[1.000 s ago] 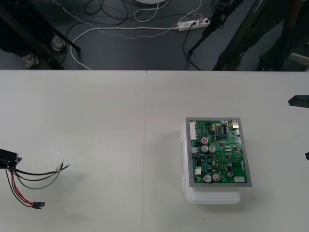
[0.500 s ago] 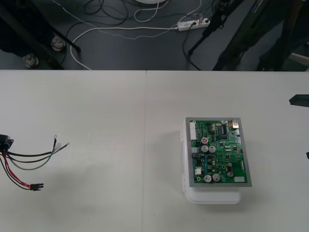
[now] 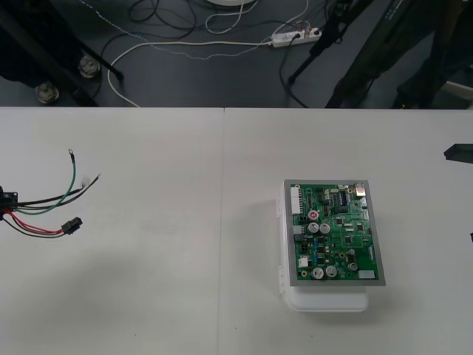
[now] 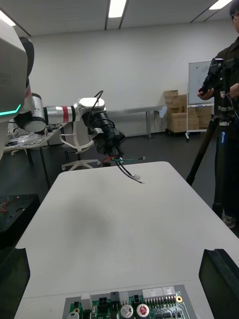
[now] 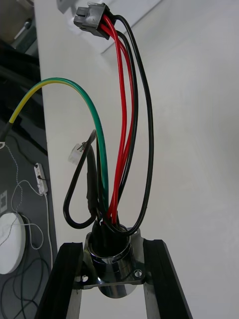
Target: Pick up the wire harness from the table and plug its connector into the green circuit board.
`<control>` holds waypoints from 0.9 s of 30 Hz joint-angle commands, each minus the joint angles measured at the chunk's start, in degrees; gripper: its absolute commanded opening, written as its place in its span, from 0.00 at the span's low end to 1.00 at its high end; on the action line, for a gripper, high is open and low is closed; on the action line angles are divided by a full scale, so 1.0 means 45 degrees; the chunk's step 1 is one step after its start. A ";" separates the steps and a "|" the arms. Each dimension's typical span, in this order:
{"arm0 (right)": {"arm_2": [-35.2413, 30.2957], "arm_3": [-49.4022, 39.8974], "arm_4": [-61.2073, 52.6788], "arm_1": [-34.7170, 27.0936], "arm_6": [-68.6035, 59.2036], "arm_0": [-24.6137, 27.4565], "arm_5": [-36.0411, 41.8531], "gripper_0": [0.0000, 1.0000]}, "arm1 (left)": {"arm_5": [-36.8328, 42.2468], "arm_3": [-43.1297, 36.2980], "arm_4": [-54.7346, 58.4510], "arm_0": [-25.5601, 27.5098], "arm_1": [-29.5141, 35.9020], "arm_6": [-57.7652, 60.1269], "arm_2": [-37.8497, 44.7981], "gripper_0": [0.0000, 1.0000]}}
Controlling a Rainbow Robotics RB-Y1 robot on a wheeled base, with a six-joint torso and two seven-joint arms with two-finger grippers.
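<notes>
One hold: socket [image 5: 110, 259] clamped in left jaws, 9 o'clock; right jaws wide, empty. Carry along table's left edge, plug toward board [image 3: 336, 233].

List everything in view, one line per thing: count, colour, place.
table: one, white, under everything.
circuit board: one, green, right half of the table, on its base.
base: one, white, beneath the board.
wire harness: one, red, black and green wires, at the table's left edge.
plug: one, black, on the wires' free end, not in the board.
socket: one, silver, between the left pincer's fingers.
left pincer: one, black, left edge, gripping the socket.
right pincer: one, black, right edge, open, empty.
</notes>
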 commanded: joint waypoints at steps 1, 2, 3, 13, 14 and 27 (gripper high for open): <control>-0.0163 0.0019 -0.0214 -0.0536 -0.0185 0.0498 -0.0005 1.00 | -0.0552 0.0130 0.0925 0.0338 -0.0566 0.1632 0.0360 0.00; -0.0222 -0.0001 -0.0214 -0.0555 -0.0185 0.0518 -0.0005 1.00 | -0.0552 0.0130 0.1023 0.0338 -0.0605 0.1828 0.0360 0.00; -0.0241 -0.0001 -0.0233 -0.0555 -0.0165 0.0537 -0.0005 1.00 | -0.0552 0.0130 0.1218 0.0338 -0.0703 0.2160 0.0321 0.00; -0.0241 0.0019 -0.0233 -0.0536 -0.0048 0.0615 -0.0005 1.00 | -0.0552 0.0130 0.2332 0.0358 -0.1504 0.4777 0.0106 0.00; -0.0241 -0.0001 -0.0214 -0.0536 -0.0029 0.0615 -0.0005 1.00 | -0.0552 0.0130 0.2390 0.0377 -0.1582 0.5109 0.0106 0.00; -0.0280 0.0077 -0.0214 -0.0536 0.0030 0.0596 -0.0005 1.00 | -0.0552 0.0110 0.4578 0.0729 -0.1679 0.8195 -0.1105 0.00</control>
